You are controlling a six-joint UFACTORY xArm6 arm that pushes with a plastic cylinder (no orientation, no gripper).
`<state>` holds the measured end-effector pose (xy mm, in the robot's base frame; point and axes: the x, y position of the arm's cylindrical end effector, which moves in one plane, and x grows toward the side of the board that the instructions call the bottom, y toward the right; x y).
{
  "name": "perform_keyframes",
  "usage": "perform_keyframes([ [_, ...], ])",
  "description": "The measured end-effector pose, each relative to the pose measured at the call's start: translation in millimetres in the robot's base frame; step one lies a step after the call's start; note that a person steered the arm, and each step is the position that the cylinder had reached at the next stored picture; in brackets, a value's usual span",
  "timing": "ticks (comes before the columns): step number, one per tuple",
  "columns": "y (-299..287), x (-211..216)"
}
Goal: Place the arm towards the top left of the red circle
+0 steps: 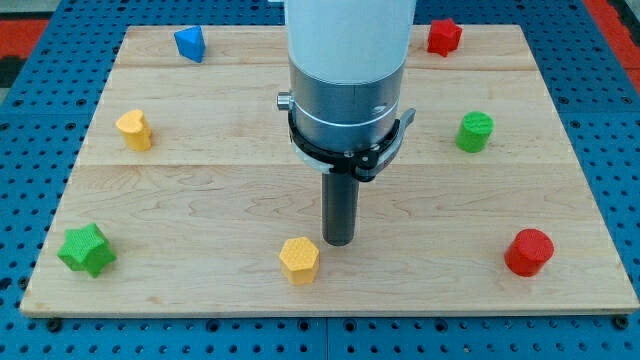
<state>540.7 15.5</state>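
Note:
The red circle (528,251) is a round red block at the lower right of the wooden board (200,190). My tip (339,241) rests on the board near the bottom centre, far to the left of the red circle. The tip stands just up and to the right of a yellow hexagon block (299,260), close to it but apart as far as I can tell. The arm's white and grey body (347,80) rises above the rod and hides the board's top centre.
A red block (443,36) sits at the top right and a green round block (475,131) at the right. A blue block (189,43) sits at the top left, a yellow block (134,129) at the left and a green star (85,249) at the lower left.

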Motion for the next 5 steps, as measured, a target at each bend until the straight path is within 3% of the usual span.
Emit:
perform_keyframes([
  [1,2.4,-0.1],
  [3,15.6,-59.4],
  [5,21.6,-163.0],
])
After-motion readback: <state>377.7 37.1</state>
